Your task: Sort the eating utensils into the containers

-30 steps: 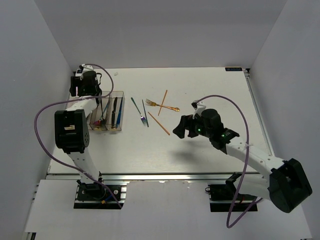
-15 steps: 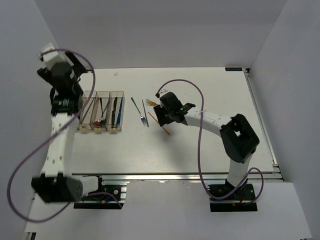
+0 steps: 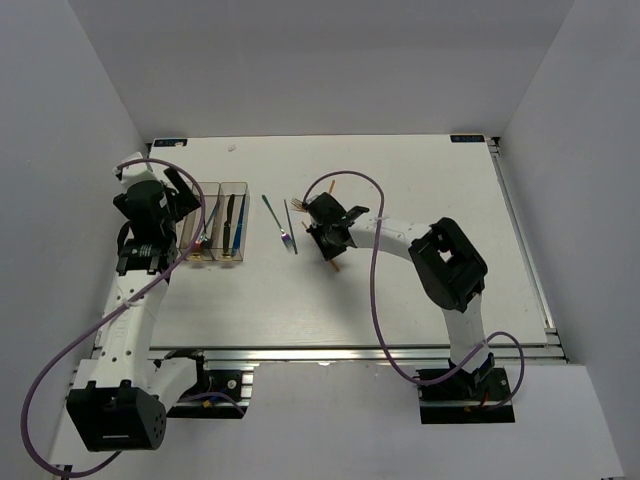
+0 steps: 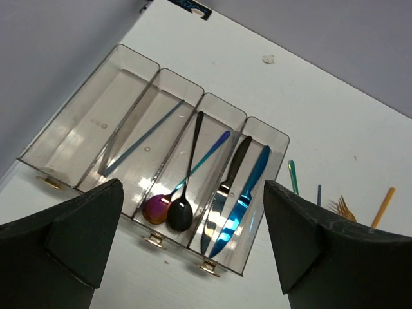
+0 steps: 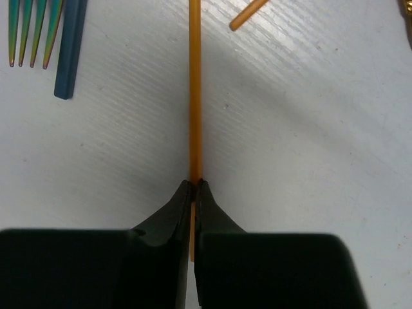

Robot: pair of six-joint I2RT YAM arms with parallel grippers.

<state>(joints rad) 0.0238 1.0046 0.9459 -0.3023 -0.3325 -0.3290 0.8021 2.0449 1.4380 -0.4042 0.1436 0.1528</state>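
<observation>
My right gripper (image 5: 194, 185) is shut on an orange stick (image 5: 194, 96) that lies flat on the white table; from above this gripper (image 3: 328, 238) sits mid-table. Beside it lie a second orange stick (image 5: 248, 14), a blue stick (image 5: 69, 51) and a teal-tined fork (image 5: 29, 32). The containers (image 4: 138, 58) are four clear bins in a row. One bin holds a blue stick (image 4: 141, 138), the one beside it two spoons (image 4: 183, 206), the rightmost a black knife (image 4: 228, 180) and a blue knife (image 4: 248, 190). My left gripper (image 4: 193, 187) hangs open and empty above them.
A gold fork (image 3: 300, 204) and a teal utensil (image 3: 270, 212) lie between the bins and the right gripper. White walls close in the table on the left, back and right. The right arm's purple cable (image 3: 350, 180) arches over the table's middle.
The right arm swung in from the right to the orange stick and its jaws shut on it. The left arm rose above the bins, and its jaws opened fully.
</observation>
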